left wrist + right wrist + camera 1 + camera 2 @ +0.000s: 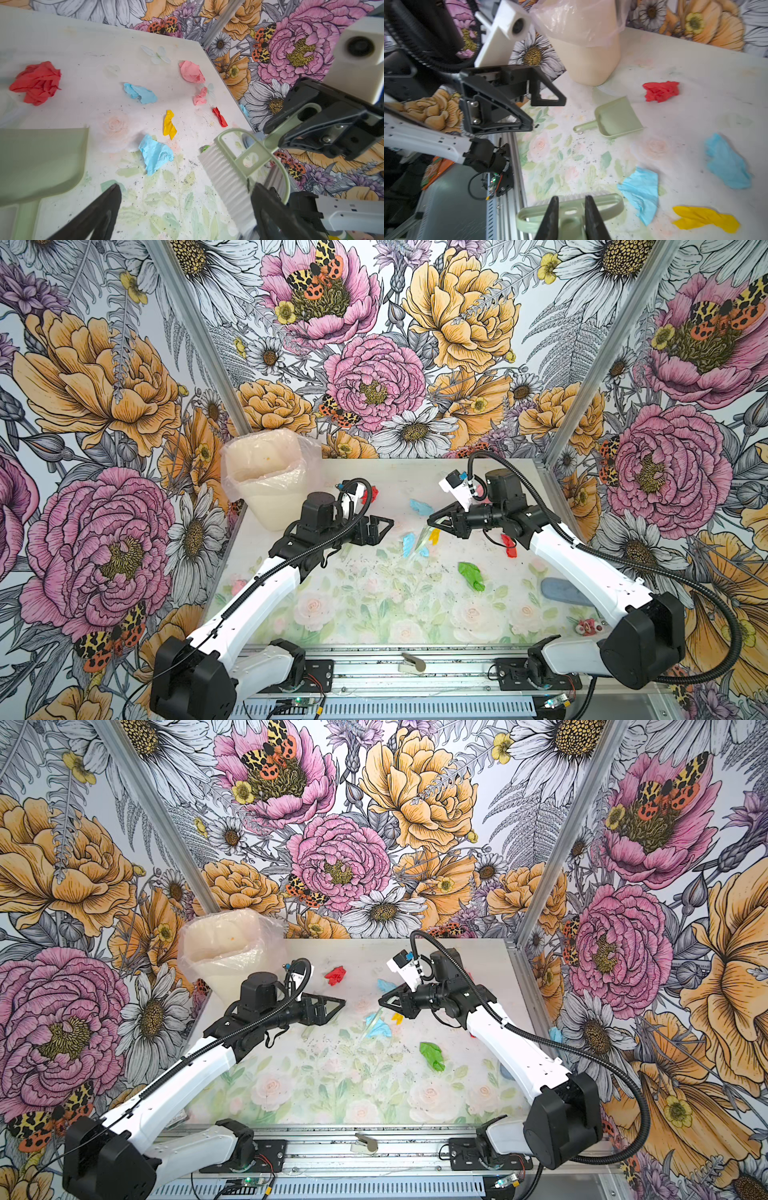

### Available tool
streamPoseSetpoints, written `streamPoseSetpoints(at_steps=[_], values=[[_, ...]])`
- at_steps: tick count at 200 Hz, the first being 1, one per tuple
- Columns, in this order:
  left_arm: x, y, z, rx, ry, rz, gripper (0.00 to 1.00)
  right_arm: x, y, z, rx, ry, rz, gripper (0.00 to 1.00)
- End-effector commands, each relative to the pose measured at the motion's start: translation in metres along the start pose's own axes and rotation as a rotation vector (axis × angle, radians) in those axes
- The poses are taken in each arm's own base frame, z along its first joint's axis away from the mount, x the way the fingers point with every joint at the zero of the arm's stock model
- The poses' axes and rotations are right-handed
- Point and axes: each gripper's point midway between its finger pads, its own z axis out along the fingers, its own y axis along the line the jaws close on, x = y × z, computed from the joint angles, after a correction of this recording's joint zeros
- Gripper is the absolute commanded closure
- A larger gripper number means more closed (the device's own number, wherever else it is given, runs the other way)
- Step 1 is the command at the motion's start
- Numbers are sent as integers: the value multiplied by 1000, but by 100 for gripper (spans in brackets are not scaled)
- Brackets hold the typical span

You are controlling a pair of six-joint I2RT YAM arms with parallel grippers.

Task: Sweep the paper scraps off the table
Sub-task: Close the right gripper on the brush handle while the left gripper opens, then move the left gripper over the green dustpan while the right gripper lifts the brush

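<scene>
Paper scraps (155, 154) lie scattered over the middle and far tabletop (374, 614). They are light, crumpled and soft, likely to skid, so sweep rather than pinch. Right hand (571, 199) grips the brush (226, 166) by its handle. Left hand (334, 1006) gapes empty above the dustpan (616, 118), seemingly not touching it.

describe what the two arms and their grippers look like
The left arm and right arm have white shell links with black joints; a black corrugated cable hose runs along each. The left gripper and right gripper are black with triangular open-frame fingers, each beside a white camera block.
</scene>
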Motion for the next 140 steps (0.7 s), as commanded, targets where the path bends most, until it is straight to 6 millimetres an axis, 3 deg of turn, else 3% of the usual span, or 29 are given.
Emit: streamPoseSetpoints(at_steps=[1, 24, 50, 140], values=[[12, 35, -5, -215, -43, -42, 1, -10, -52, -24, 355, -67, 50, 100], [27, 57, -10, -359, -65, -66, 1, -10, -84, -42, 570, -110, 131, 100], [45, 66, -8, -416, -54, -98, 1, -4, -117, -64, 787, -171, 241, 100], [81, 74, -8, -455, 9, -125, 1, 9, -141, -80, 932, -344, 342, 100]])
